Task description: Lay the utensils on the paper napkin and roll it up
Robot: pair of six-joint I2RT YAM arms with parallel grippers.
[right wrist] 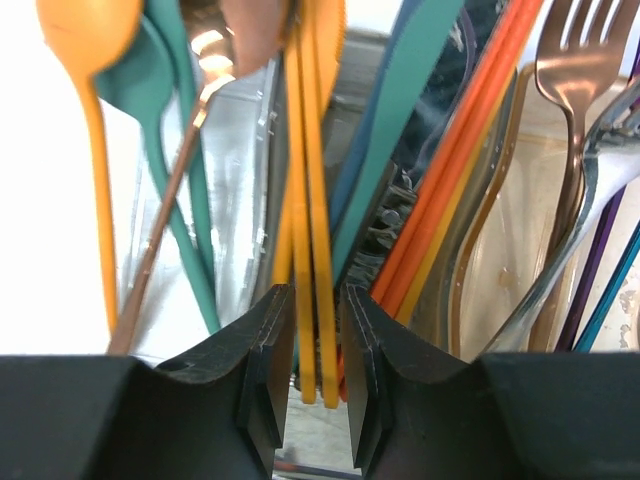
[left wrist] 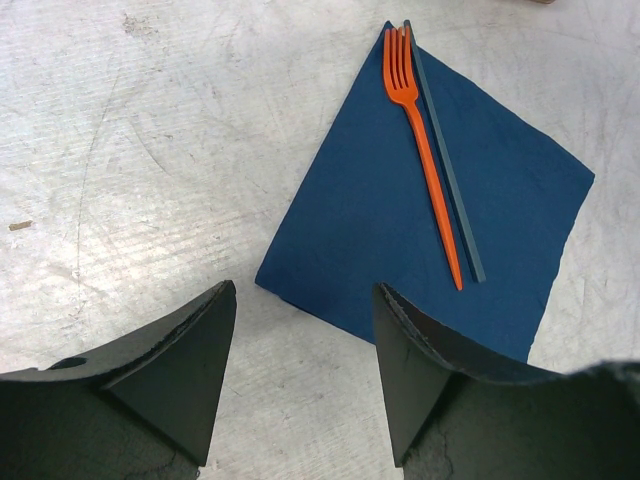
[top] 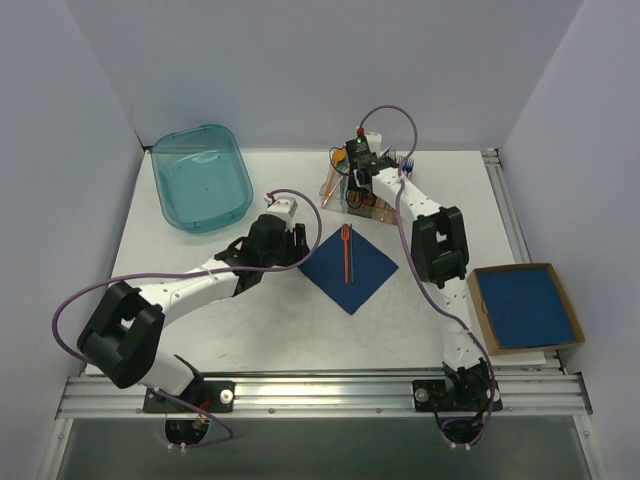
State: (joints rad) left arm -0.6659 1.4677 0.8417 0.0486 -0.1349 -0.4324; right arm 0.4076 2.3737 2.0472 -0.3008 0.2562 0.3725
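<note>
Now our right gripper [right wrist: 317, 295] reaches into the caddy [top: 366, 208], pinching a yellow-orange utensil [right wrist: 305, 200] to fetch. Our left gripper [left wrist: 303, 290], spread, hovers by the napkin [left wrist: 380, 220], where a fork [left wrist: 425, 150] lies.

Fork [top: 346, 252] on napkin [top: 368, 266]; cutlery holder [top: 362, 207] behind; tub [top: 200, 178] far left.

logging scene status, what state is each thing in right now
napkin: flat, unrolled
fork: lying on napkin
left claw: open, empty
right claw: shut on yellow handles
bin: empty
box: open, blue sheets inside
</note>
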